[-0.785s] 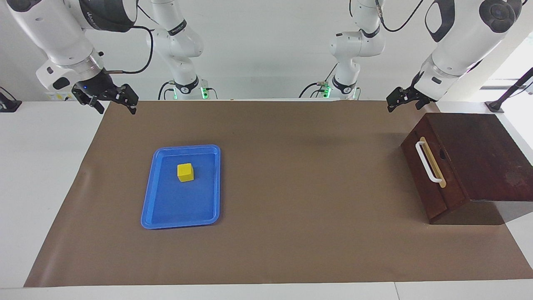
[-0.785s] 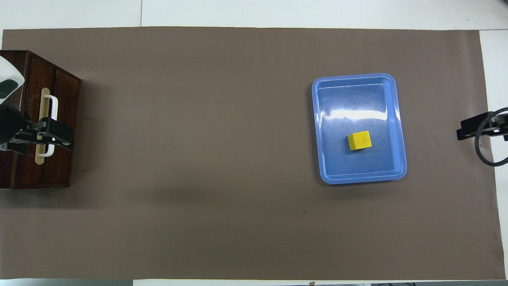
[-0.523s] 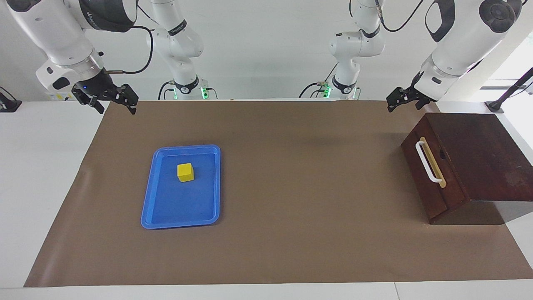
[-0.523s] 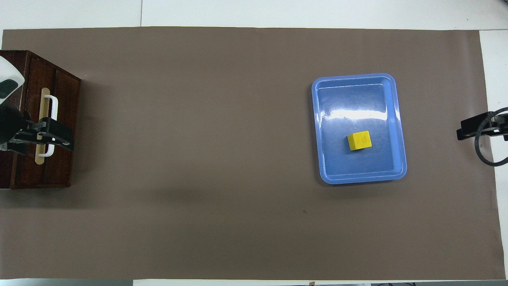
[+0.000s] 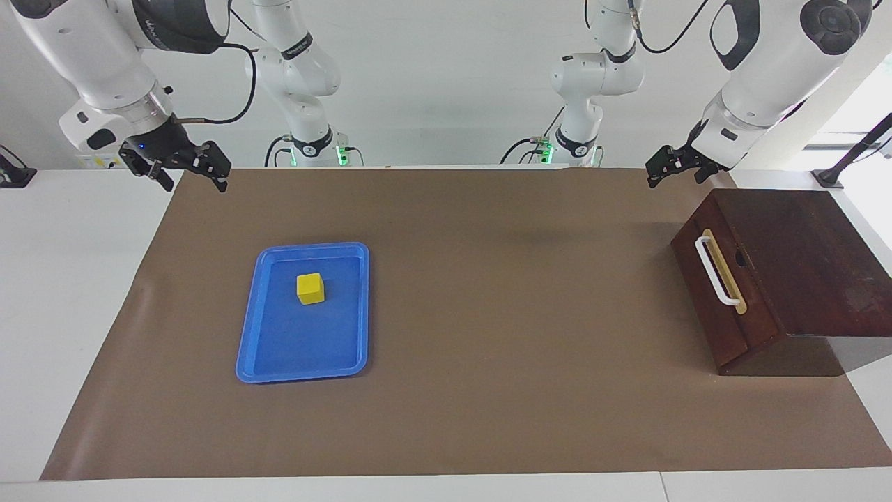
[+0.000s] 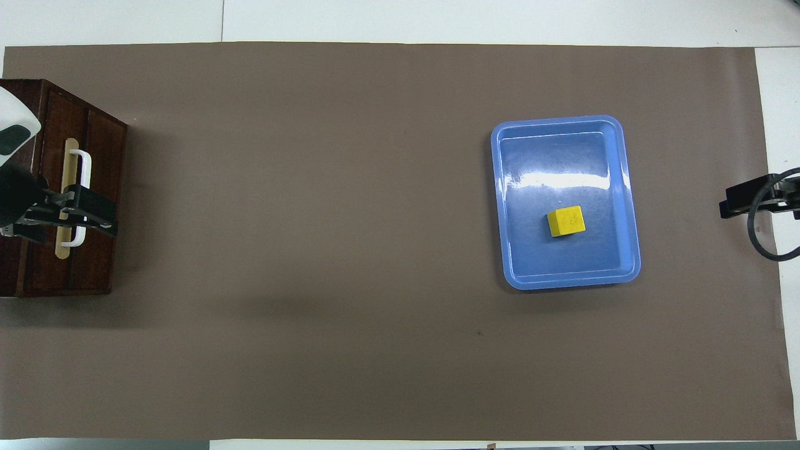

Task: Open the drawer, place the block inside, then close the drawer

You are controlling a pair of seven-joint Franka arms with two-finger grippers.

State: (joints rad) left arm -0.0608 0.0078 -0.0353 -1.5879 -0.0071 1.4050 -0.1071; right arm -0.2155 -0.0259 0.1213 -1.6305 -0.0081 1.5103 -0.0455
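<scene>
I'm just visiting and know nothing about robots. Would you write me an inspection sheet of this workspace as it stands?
Surface: brown mat covering a white table.
Job's things: drawer shut, in its dark box at the left arm's end; block lying in the tray.
Clutter: blue tray toward the right arm's end; nothing else seen.
Grippers: left gripper up in the air beside the box, touching nothing; right gripper open, raised over the mat's edge, empty.
Cables: black cable looping along the right arm; more at the arm bases.
Surroundings: white wall; black stands at the table's sides.
</scene>
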